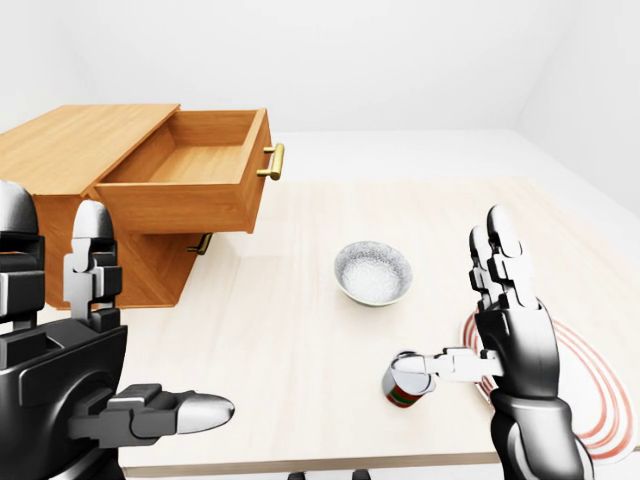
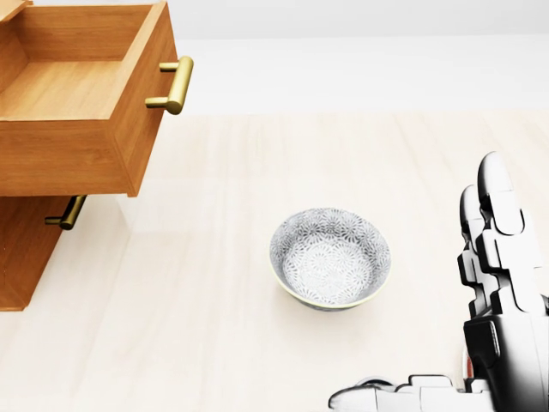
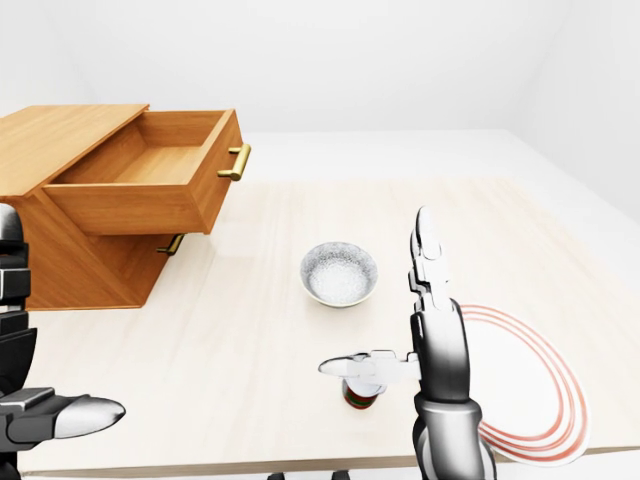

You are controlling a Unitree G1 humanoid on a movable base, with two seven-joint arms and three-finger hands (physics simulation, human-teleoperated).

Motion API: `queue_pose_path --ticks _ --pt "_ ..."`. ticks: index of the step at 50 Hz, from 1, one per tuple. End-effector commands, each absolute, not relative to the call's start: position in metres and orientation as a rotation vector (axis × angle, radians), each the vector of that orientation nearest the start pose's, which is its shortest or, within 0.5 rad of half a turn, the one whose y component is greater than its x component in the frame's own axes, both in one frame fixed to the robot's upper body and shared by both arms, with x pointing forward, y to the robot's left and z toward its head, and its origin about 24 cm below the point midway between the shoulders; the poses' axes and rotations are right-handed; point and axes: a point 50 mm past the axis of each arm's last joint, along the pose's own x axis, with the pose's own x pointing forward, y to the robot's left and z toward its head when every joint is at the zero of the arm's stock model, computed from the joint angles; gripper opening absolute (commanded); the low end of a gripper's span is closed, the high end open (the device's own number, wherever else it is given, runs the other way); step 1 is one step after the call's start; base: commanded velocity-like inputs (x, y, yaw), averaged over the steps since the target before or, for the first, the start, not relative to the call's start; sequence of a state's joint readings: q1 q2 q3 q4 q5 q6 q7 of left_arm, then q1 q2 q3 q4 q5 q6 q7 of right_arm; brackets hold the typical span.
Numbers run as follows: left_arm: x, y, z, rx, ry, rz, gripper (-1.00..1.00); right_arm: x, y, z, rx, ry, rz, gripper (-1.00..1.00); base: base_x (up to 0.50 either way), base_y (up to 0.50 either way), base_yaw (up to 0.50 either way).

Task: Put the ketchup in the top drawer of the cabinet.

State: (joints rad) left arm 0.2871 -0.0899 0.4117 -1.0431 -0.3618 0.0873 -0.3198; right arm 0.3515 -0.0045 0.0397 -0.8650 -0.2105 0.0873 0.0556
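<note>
The pale wood table has a wooden cabinet sitting at its left in the left-eye view, a patterned bowl mid-table, a small can below that, and a red-ringed plate at right.
</note>
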Motion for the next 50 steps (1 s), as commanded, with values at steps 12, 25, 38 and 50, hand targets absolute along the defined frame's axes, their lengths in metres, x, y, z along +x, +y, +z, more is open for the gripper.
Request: queue_pose_path --ticks 12,25,38,50 --pt "0.128 0.2019 0.2051 -0.01 -0.731 0.01 1.0 0.1646 -0.1566 0.1575 -0.251 -0.42 -0.068 1.0 0.0 0.5 0.0" --pt "0.1281 0.202 0.2055 -0.009 -0.734 0.01 1.0 0.1655 -0.1566 0.1562 -0.249 -0.415 -0.064 1.0 0.0 0.5 0.0" --pt "0.1284 0.2003 0.2043 -0.009 -0.723 0.007 1.0 0.1656 -0.1578 0.1558 -0.243 -0.413 -0.066 1.0 0.0 0.5 0.0" --pt "0.1281 0.2003 0.204 -0.016 -0.72 0.002 1.0 0.1651 -0.1605 0.1556 -0.208 -0.411 -0.063 1.0 0.34 0.28 0.0"
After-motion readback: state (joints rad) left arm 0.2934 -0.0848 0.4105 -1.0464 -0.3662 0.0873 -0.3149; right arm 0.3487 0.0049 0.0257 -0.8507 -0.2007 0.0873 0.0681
